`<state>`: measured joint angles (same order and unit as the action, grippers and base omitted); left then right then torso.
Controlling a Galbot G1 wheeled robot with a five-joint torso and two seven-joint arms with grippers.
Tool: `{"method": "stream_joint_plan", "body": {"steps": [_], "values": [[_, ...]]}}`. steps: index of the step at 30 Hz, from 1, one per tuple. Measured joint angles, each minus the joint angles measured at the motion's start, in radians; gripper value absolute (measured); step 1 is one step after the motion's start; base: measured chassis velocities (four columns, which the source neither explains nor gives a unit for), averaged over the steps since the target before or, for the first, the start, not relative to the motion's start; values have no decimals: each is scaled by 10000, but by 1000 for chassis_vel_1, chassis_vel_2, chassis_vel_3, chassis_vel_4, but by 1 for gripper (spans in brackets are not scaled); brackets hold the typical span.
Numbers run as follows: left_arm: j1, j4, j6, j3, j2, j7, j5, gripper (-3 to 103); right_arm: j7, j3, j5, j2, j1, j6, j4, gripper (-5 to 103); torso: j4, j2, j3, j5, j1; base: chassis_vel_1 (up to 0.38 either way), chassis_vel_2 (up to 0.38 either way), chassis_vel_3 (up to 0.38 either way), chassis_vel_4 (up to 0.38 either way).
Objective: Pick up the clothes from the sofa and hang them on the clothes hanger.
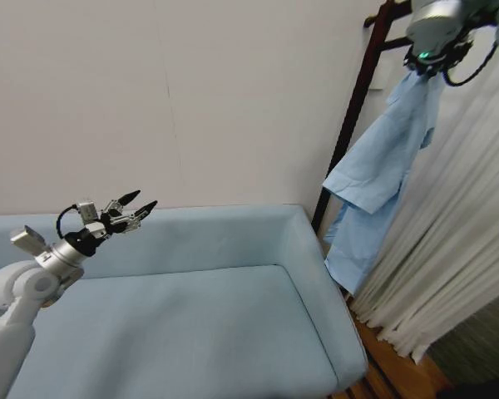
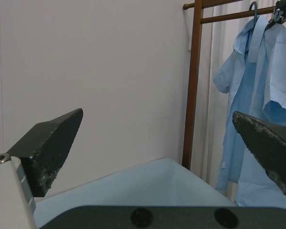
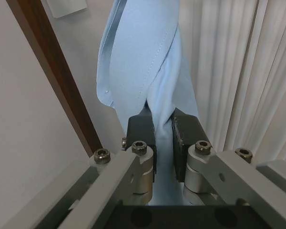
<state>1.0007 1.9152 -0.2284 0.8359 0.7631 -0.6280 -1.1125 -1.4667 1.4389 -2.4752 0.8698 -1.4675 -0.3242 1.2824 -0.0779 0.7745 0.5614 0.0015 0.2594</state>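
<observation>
Head view: our right gripper (image 1: 426,63) pinches the blue shirt (image 1: 382,166) atop the rack (image 1: 353,116). Our left gripper (image 1: 141,204) hovers wide open above the sofa (image 1: 191,332).

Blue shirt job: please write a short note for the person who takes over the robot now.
Right gripper: shut on the shirt, raised at the top of the rack.
Left gripper: open, holding nothing, above the sofa backrest.
Done: shirt is off the sofa and up at the rack.
To do: check that it hangs on the rack by itself, then release.
</observation>
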Motion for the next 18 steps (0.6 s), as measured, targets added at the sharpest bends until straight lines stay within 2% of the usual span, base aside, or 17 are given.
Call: {"method": "stream_joint_plan", "body": {"steps": [14, 18], "values": [[1, -214, 79, -4, 14, -278, 31, 100, -372, -771, -302, 489, 403, 552, -757, 8, 0, 0, 0, -1, 0, 0, 0, 0, 0], [-22, -256, 86, -46, -12, -308, 39, 100, -551, -978, -380, 627, 540, 946, -935, 8, -1, 1, 0, -1, 0, 0, 0, 0, 0]]}}
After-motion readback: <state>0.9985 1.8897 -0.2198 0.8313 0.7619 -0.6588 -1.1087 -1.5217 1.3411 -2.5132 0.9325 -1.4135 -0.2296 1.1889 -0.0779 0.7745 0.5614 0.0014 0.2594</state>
